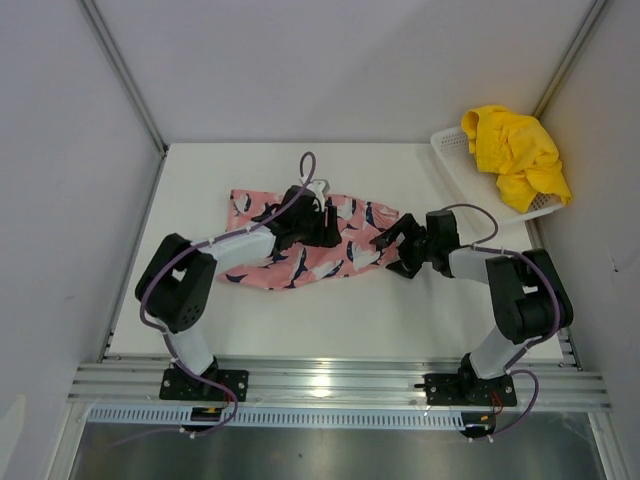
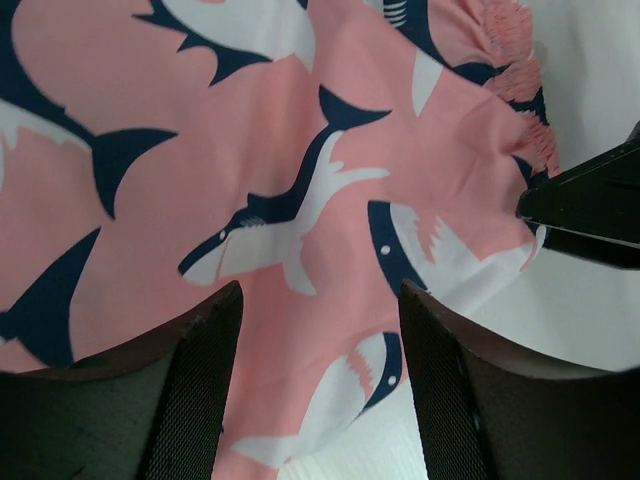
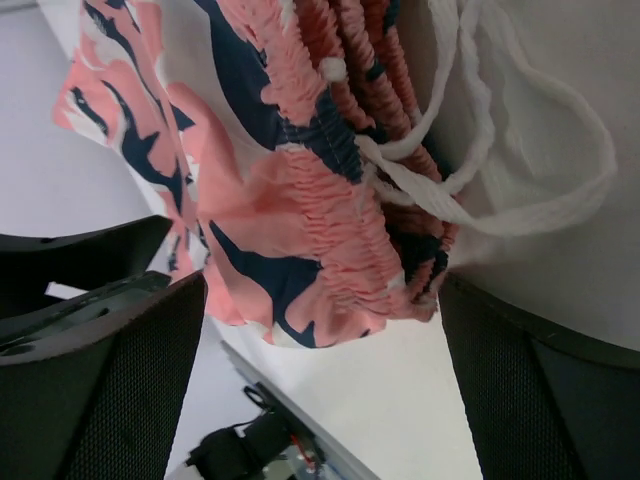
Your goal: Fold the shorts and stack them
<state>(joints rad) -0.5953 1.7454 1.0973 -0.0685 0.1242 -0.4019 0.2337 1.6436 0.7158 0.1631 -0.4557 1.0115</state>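
Top external view shows you the pink shorts [image 1: 300,250] lying mid-table [image 1: 400,315], your left gripper [image 1: 318,224] open over their middle, your right gripper [image 1: 391,252] spread wide around their right-end waistband, and the yellow shorts [image 1: 512,150] heaped on the far-right basket [image 1: 450,152]

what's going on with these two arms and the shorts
Two robot arms are working on the pink shark-print fabric shorts, spread on the white table. The left gripper hovers open over the middle; the right gripper stands open around the gathered waistband end. Nothing is gripped. The bright yellow shorts lie crumpled in the white mesh basket, untouched.
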